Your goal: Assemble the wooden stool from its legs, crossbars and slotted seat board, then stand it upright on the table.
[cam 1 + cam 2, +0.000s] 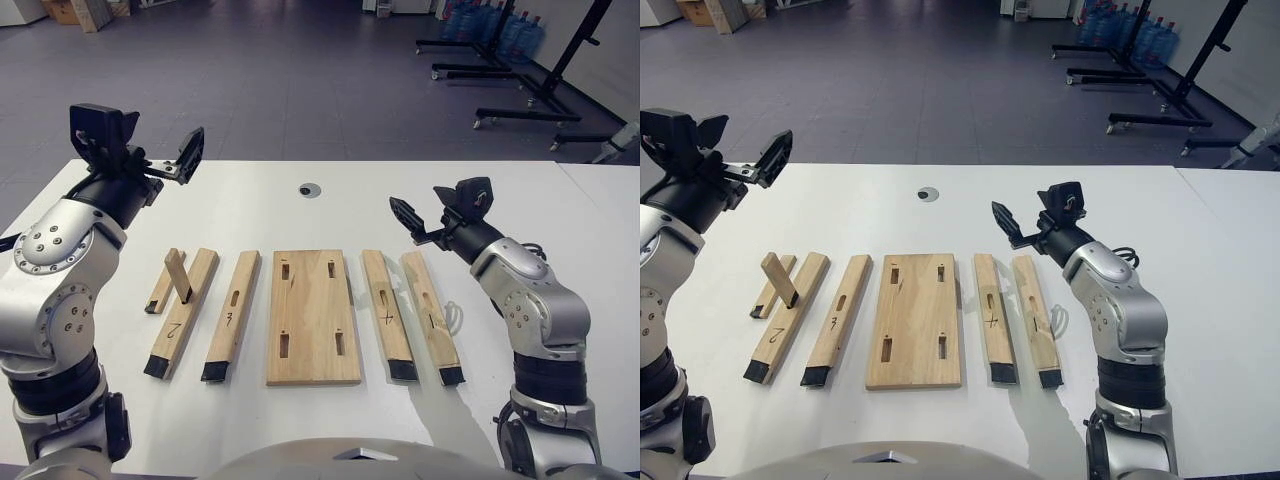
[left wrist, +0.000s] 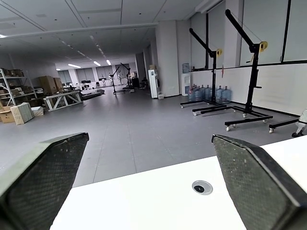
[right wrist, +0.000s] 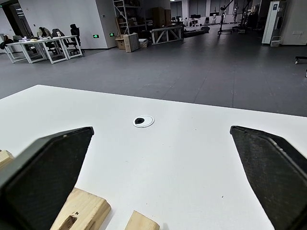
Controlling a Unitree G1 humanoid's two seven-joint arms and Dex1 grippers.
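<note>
The pale, rectangular slotted wooden seat board (image 1: 313, 316) lies flat mid-table. Two black-tipped wooden legs (image 1: 232, 315) flank each side, and one short wooden crossbar stands in a leg, another lies at the row's left end. The black left gripper (image 1: 147, 143) and right gripper (image 1: 438, 212) hover spread wide and empty over the white table (image 1: 240, 200).

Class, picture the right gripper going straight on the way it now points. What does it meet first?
Probably the bare table top, near the round cable hole. The right gripper, jaws open, tilts slightly down over the far ends of two legs, with nothing standing between. The exact spot is uncertain.
</note>
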